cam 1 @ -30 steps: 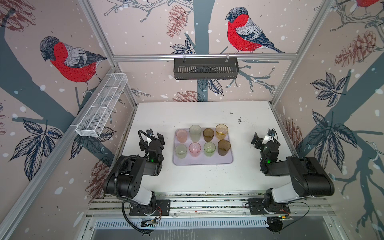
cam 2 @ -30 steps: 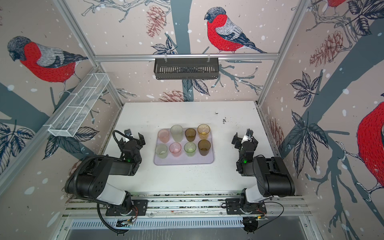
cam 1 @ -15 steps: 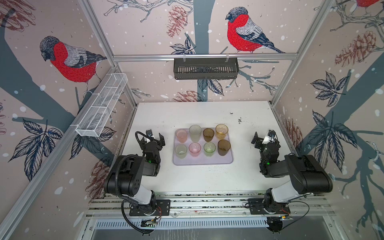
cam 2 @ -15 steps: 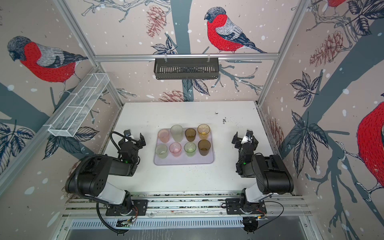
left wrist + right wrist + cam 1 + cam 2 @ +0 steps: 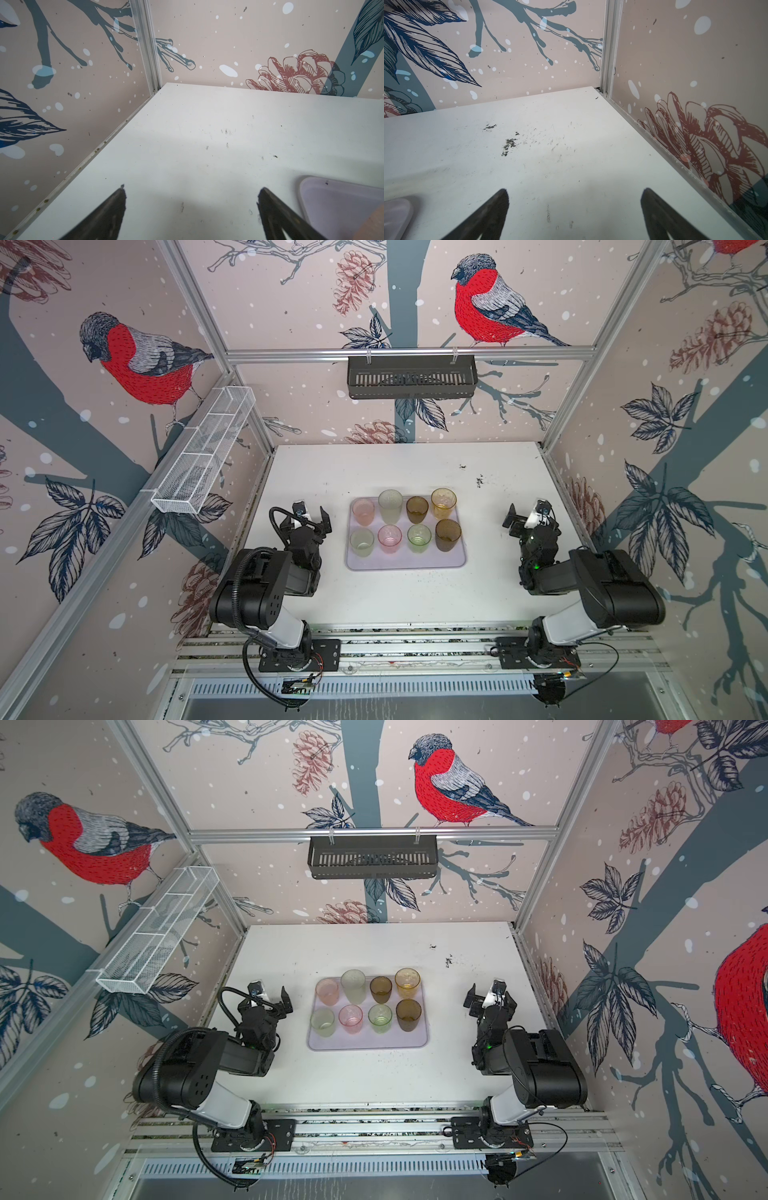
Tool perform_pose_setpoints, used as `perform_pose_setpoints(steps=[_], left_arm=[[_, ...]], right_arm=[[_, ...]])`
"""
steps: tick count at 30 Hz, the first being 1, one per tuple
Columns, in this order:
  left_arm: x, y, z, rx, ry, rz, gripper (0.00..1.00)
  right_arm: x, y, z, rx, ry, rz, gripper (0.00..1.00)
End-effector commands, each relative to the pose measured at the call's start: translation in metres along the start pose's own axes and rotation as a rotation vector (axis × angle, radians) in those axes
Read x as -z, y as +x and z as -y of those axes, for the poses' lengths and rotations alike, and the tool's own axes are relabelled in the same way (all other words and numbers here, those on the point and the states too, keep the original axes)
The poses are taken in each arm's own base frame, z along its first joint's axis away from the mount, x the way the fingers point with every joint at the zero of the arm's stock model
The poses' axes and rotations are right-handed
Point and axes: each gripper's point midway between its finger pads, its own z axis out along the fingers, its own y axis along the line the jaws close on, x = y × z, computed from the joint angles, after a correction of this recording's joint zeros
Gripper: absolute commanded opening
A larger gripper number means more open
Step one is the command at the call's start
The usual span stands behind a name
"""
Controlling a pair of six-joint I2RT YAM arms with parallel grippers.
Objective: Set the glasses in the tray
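Bird-print walls on three sides; white bench (image 5: 374,464), scuffed, with dark specks toward the far right corner. Black basket (image 5: 411,377) on the back rail and mesh basket (image 5: 203,456) on the left wall; neither belongs to the task.

Tray (image 5: 405,563): lavender, low rim, mid-bench between the two arms in both top views. One corner shows at the edge of each wrist view.

Glasses (image 5: 390,506): eight, all upright inside the tray, in two rows of four.
- Far row, left to right: pink, pale frosted, brown, amber.
- Near row: pale green, pink, green, dark olive.
- None on the bare bench, none tipped. The near strip of the tray is bare.

Left hand (image 5: 311,512): jaws wide, empty, over bare bench just left of the tray and clear of it.

Right hand (image 5: 527,514): jaws wide, empty, over bare bench to the right of the tray, apart from it.

Both arms reach forward from their bases, hands raised beside the tray.

Step in hand, as judged: placing looks finished. No glass is left to fetch, and both arms are in what looks like a rest pose.

Next move, as judged: little beyond keeping both hands off the tray. The glasses stand close together, so any return calls for a reach from above with jaws narrowed, or a neighbour gets knocked
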Motion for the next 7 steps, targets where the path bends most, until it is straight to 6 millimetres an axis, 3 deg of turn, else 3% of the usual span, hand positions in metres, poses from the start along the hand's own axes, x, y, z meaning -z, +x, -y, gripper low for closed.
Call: perform_pose_setpoints(steps=[1,7], left_arm=[[0.0008,-0.0167,0.0021,0.009,0.014,0.067,0.98],[0.0006,-0.0170,0.0023,0.011,0.016,0.068,0.98]], right_arm=[[0.0004,-0.0092,0.0001,0.000,0.004,0.037,1.00],[0.0007,-0.0081,0.0001,0.000,0.003,0.034,1.00]])
